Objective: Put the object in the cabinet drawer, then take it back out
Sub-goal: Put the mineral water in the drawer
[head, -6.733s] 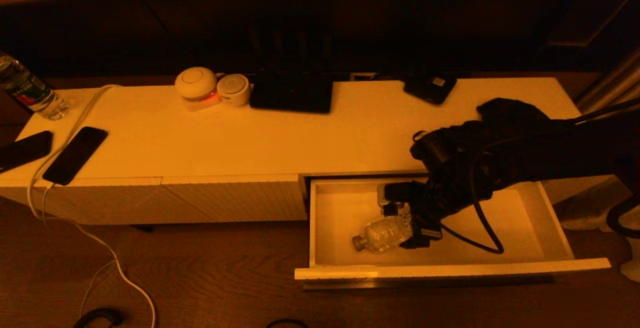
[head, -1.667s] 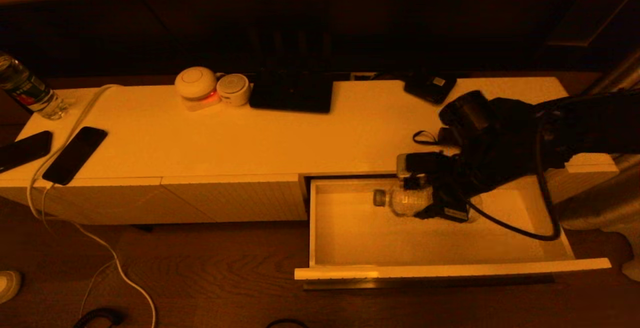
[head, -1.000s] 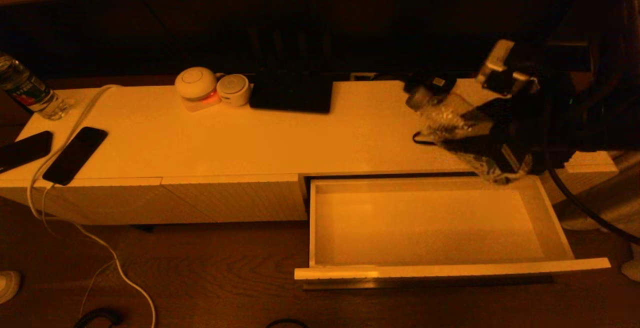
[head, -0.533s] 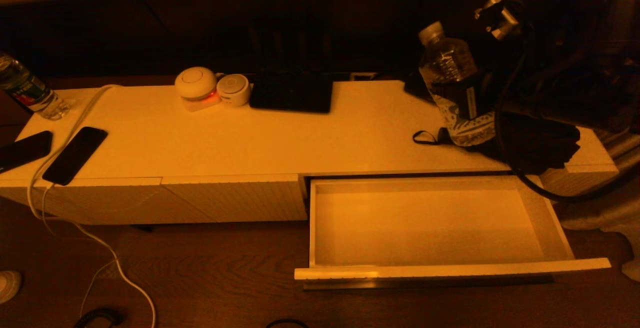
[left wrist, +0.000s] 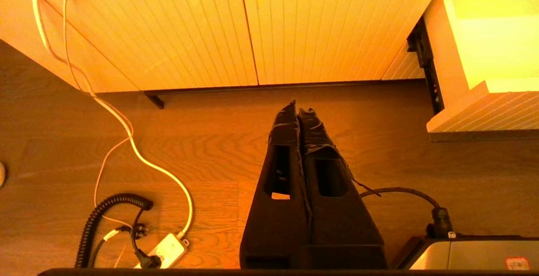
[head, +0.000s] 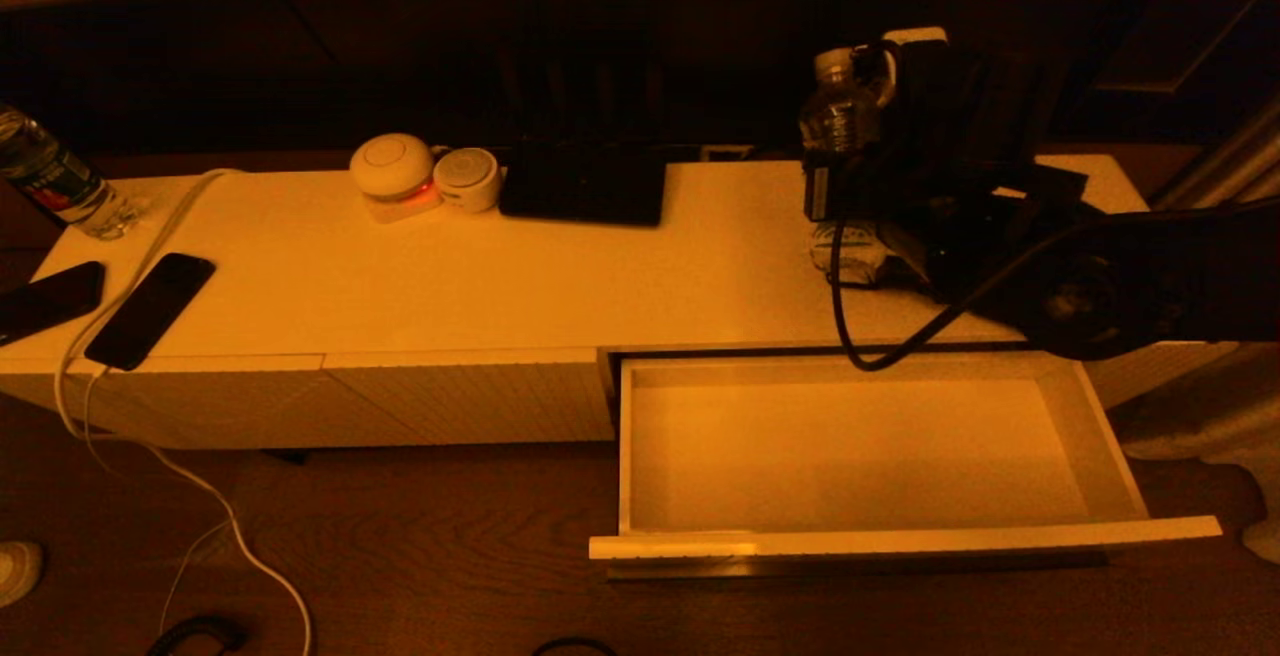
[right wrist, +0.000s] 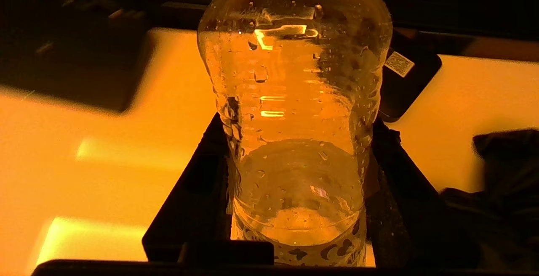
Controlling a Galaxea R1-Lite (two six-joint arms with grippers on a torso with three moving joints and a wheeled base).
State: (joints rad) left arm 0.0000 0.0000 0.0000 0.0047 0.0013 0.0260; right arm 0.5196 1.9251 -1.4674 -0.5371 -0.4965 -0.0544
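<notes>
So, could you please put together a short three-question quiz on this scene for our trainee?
1. True or false: the cabinet drawer is pulled open with nothing in it.
2. Which gripper grips the clear bottle? A) left gripper B) right gripper
3. Fill in: the bottle is held over the cabinet ____.

Key:
1. True.
2. B: the right gripper clamps it; the left gripper is shut high above the floor.
3. Top.
</notes>
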